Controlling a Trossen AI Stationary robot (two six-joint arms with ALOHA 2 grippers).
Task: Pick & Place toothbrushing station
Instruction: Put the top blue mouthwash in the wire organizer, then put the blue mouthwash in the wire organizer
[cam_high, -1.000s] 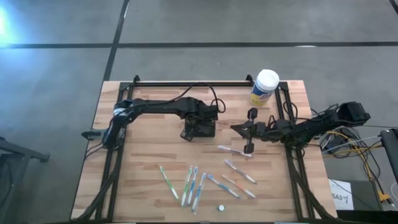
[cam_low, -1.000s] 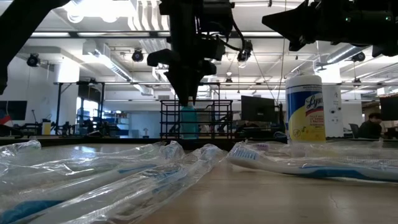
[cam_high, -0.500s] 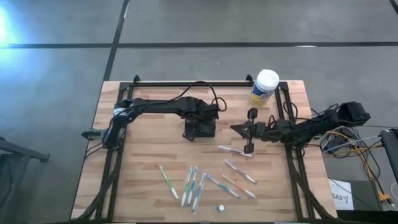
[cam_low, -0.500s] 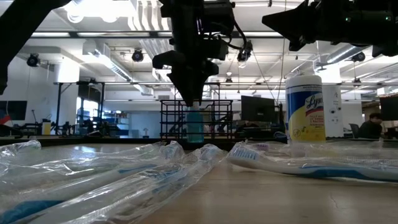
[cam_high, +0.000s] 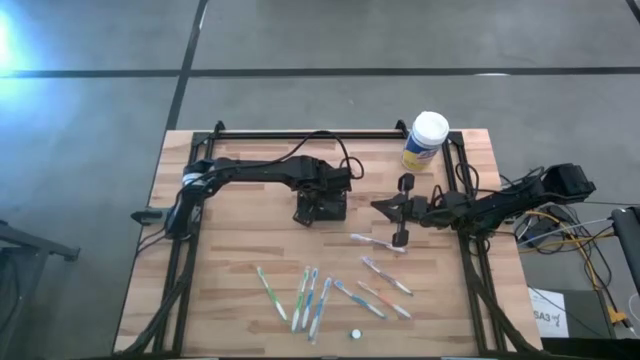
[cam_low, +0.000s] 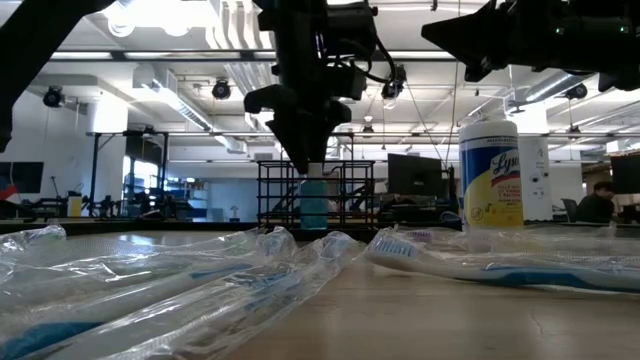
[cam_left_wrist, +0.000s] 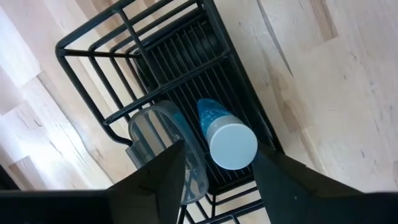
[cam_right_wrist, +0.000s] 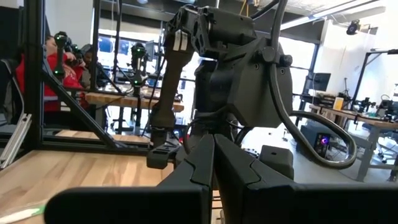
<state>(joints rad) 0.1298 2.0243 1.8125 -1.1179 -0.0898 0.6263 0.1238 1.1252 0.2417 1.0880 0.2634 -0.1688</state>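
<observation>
The black wire caddy (cam_high: 322, 205) stands on the table a little behind its middle; it also shows in the low view (cam_low: 345, 190). In it stands a blue tube with a white cap (cam_left_wrist: 231, 144), upright (cam_low: 314, 200), beside a clear plastic container (cam_left_wrist: 163, 134). My left gripper (cam_left_wrist: 221, 152) points down over the caddy (cam_low: 312, 162), open, one finger on either side of the cap. My right gripper (cam_high: 377, 206) hangs shut and empty above the table to the caddy's right, and it also shows in its own wrist view (cam_right_wrist: 211, 142). My left gripper's fingers (cam_left_wrist: 177, 165) come from above, pointing down, and stand on either side of the tube's white cap (cam_left_wrist: 239, 134). The tube stands upright in the caddy. I cannot tell whether either finger touches the cap.
Several wrapped toothbrushes (cam_high: 310, 295) lie on the near half of the table, one (cam_high: 378, 243) below my right gripper. A yellow canister with a white lid (cam_high: 425, 140) stands at the far right. A small white disc (cam_high: 355, 333) lies near the front edge.
In the low view my left gripper and the blue tube below it have shifted a little toward the table's right inside the caddy. The tube's white cap now shows under the fingertips. My right arm has kept still.
</observation>
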